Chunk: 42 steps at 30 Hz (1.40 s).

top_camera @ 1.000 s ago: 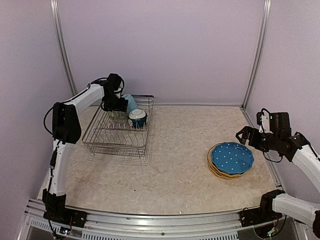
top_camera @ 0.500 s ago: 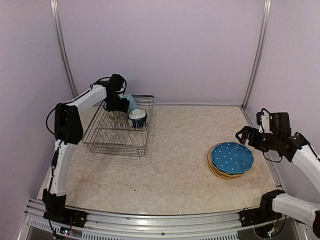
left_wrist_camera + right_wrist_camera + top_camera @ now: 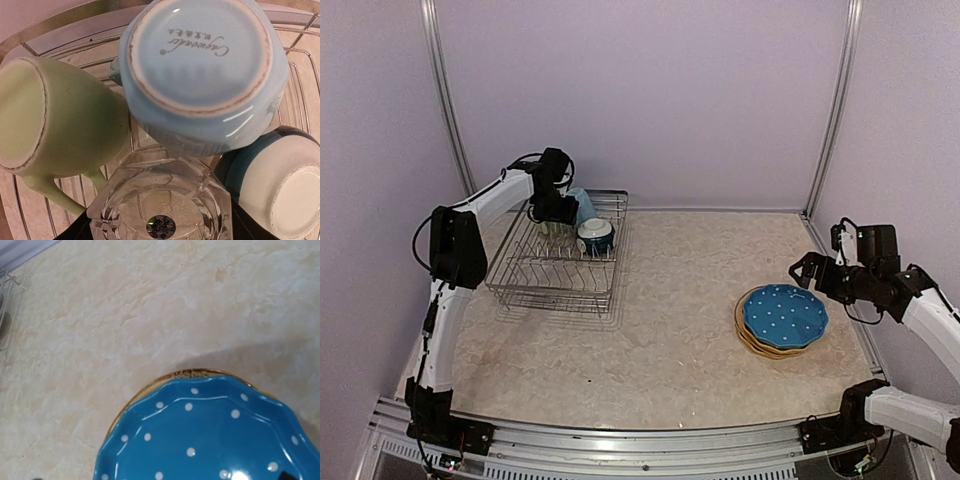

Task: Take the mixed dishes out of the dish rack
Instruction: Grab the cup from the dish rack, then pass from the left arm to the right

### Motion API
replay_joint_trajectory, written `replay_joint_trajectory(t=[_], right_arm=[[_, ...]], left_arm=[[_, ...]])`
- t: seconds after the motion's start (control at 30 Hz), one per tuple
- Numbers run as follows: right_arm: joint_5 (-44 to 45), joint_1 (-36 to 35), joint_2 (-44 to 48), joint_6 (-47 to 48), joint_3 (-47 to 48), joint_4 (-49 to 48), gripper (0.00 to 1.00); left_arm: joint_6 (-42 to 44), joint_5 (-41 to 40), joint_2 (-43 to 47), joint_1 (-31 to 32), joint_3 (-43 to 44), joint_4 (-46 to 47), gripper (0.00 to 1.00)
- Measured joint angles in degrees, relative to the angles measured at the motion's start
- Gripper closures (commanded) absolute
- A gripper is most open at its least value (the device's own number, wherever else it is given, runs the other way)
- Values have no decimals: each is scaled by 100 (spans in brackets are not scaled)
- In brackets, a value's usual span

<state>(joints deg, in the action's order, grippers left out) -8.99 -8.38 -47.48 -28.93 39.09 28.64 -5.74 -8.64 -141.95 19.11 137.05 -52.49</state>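
Glass (image 3: 161, 205), small and clear, stands upturned at the silver wire dish rack's (image 3: 555, 292) far left, directly beneath the left hand (image 3: 552, 213); whether it pinches yet, I cannot tell. Right hand (image 3: 803, 268) spread.

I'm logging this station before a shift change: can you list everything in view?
silver wire dish rack: one, silver, table's far left
light green ceramic mug: one, green, in rack, base up
light blue ceramic mug: one, blue, in rack, base up
small clear glass: one, clear, in rack
dark-teal bowl: one, teal and white, in rack
blue white-dotted plate: one, blue, tops stack, table's right
lower plates: count unclear, yellowish rims
beige marbled table: one
left gripper: over rack
right gripper: open, beside stack
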Motion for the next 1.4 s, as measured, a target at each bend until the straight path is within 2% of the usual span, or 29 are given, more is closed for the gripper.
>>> replay_joint_trajectory(t=[0.23, 0.7, 0.87, 1.07, 1.23, 1.4], right_arm=[[-44, 0, -118, -59, 0, -127, 0], [48, -15, -411, -380, 15, -247, 0], [-85, -74, -439, -555, 66, -476, 0], [-352, -501, -560, -1003, 68, -1119, 0], [-514, -1211, -1108, -1554, 146, -1919, 0], [-549, -2135, -2107, -2013, 614, -2835, 0]], left_arm=[[0, 7, 275, 11, -278, -39, 64], [-164, 223, 1622, 22, -507, -223, 65], [-608, 1141, 2457, -55, -1266, -142, 65], [-1296, 2673, 3558, -166, -2802, 601, 66], [-1818, 3703, 4135, -173, -3888, 1462, 66], [-2245, 4347, 4376, -94, -4430, 2044, 66]])
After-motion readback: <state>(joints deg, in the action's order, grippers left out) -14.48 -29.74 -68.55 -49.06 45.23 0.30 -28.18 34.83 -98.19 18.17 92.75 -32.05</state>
